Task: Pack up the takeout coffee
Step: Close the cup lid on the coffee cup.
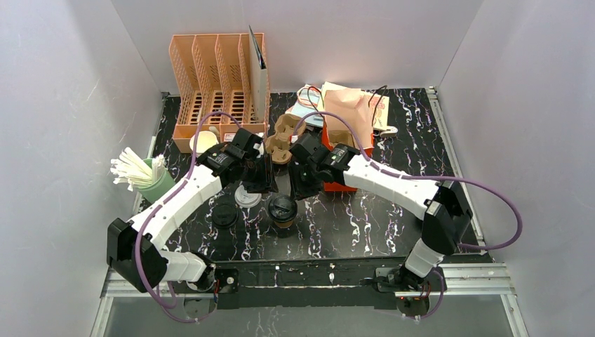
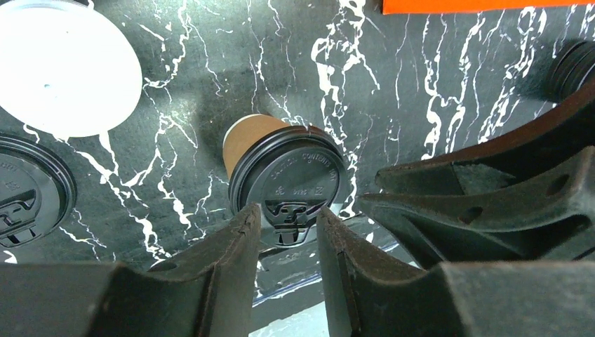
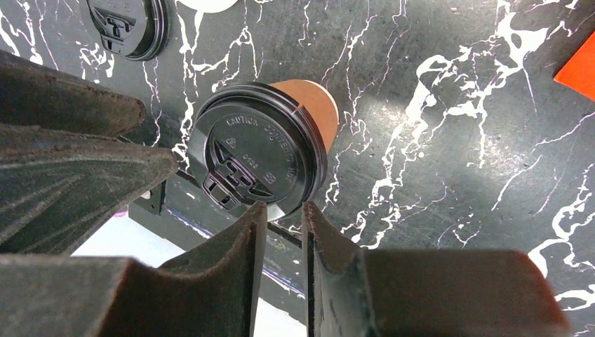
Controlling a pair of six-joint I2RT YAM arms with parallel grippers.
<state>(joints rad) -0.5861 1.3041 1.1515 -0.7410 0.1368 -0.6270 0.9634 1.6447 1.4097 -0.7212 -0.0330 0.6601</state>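
Note:
The takeout coffee (image 1: 283, 210) is a brown kraft cup capped with a black lid, standing upright on the black marbled table (image 1: 365, 217). In the left wrist view its lid (image 2: 288, 175) lies just beyond my fingertips. In the right wrist view the lid (image 3: 256, 151) hides all of the cup but a strip of brown wall (image 3: 317, 105). My left gripper (image 1: 259, 179) (image 2: 288, 219) hovers above the cup's left side, open, nothing between its fingers. My right gripper (image 1: 303, 182) (image 3: 284, 210) hovers above its right side, jaws narrowly open and empty. Neither touches the cup.
A loose black lid (image 1: 224, 214) and a white lid (image 1: 247, 196) lie left of the cup. A cardboard cup carrier (image 1: 281, 137), an orange rack (image 1: 210, 84), a red box (image 1: 337, 186) under a paper bag (image 1: 351, 105) and a green cup of white sticks (image 1: 144, 175) stand around.

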